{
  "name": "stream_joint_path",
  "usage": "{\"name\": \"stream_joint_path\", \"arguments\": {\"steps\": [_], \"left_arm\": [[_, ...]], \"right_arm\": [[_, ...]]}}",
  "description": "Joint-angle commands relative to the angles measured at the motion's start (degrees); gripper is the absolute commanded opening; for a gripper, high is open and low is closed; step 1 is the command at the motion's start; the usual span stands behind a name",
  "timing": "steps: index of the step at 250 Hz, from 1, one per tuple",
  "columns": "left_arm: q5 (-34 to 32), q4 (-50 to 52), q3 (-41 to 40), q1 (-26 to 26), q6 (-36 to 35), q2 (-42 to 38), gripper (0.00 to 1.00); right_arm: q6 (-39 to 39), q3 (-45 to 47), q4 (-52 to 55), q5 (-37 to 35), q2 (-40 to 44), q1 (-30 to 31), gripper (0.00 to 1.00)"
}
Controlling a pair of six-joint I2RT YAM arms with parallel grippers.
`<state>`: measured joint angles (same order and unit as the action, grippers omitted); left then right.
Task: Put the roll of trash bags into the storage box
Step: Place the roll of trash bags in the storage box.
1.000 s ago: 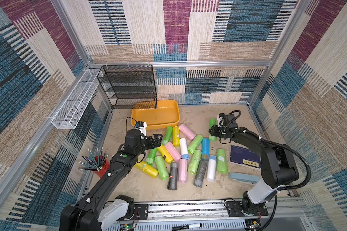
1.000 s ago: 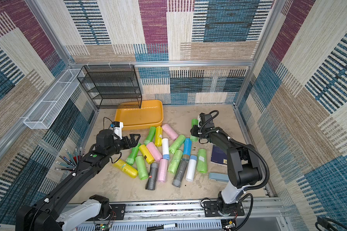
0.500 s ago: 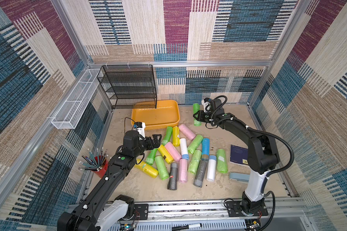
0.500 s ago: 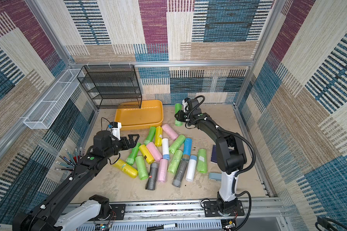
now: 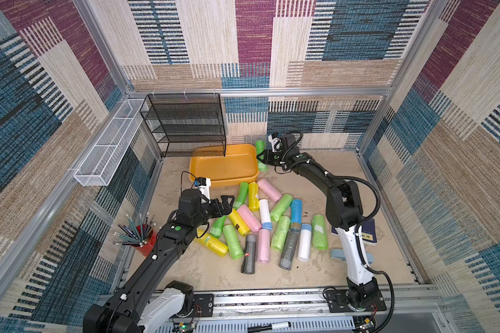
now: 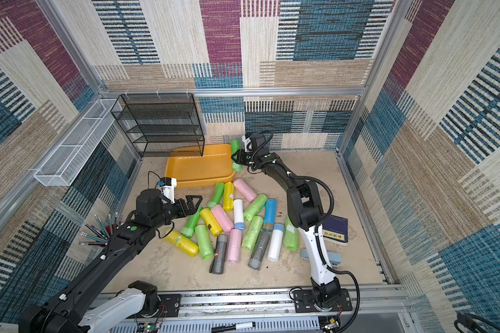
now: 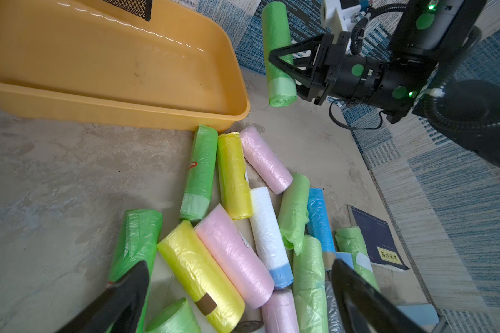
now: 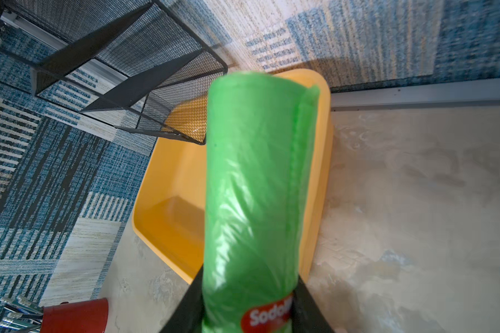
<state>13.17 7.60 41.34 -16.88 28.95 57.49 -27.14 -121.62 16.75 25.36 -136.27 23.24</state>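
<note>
My right gripper [image 5: 262, 158] is shut on a green roll of trash bags [image 5: 259, 146], held upright in the air just beside the right-hand rim of the orange-yellow storage box [image 5: 223, 168]. The right wrist view shows the roll [image 8: 257, 187] between the black fingers, with the box [image 8: 168, 219] behind it. In the left wrist view the held roll [image 7: 276, 43] hangs clear of the box [image 7: 113, 66]. My left gripper [image 5: 225, 202] is open and hovers over the left side of the pile, above a yellow roll [image 7: 197, 268] and a pink roll [image 7: 231, 253]; nothing is between its fingers.
Several loose rolls [image 5: 264, 214] in green, yellow, pink, white, blue and grey lie mid-table. A black mesh rack [image 5: 185, 124] overhangs the box's back-left corner. A white wire basket [image 5: 107, 150] hangs on the left wall. A red pencil cup [image 5: 145, 240] and a dark blue book [image 5: 368, 233] flank the pile.
My right arm has carried the green roll from the right of the pile back and leftward to the box's right rim. The left arm has barely shifted.
</note>
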Motion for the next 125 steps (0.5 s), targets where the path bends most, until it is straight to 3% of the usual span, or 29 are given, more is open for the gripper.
{"name": "stream_joint_path", "arguments": {"steps": [1, 53, 109, 125], "left_arm": [[1.07, -1.06, 0.05, 0.08, 0.82, 0.4, 0.99], [1.16, -1.72, -0.31, 0.01, 1.09, 0.51, 0.99], [0.81, -1.35, -0.28, 0.06, 0.62, 0.34, 0.98], [0.63, -1.2, -0.27, 0.01, 0.49, 0.38, 0.99]], "right_arm": [[-1.62, -6.7, 1.79, 2.65, -4.03, 0.73, 0.24], [-1.66, -15.19, 5.33, 3.14, -10.03, 1.54, 0.25], [-0.9, -15.41, 6.31, 1.22, -10.33, 1.53, 0.45], [-0.4, -15.45, 6.93, 0.74, -10.07, 1.58, 0.43]]}}
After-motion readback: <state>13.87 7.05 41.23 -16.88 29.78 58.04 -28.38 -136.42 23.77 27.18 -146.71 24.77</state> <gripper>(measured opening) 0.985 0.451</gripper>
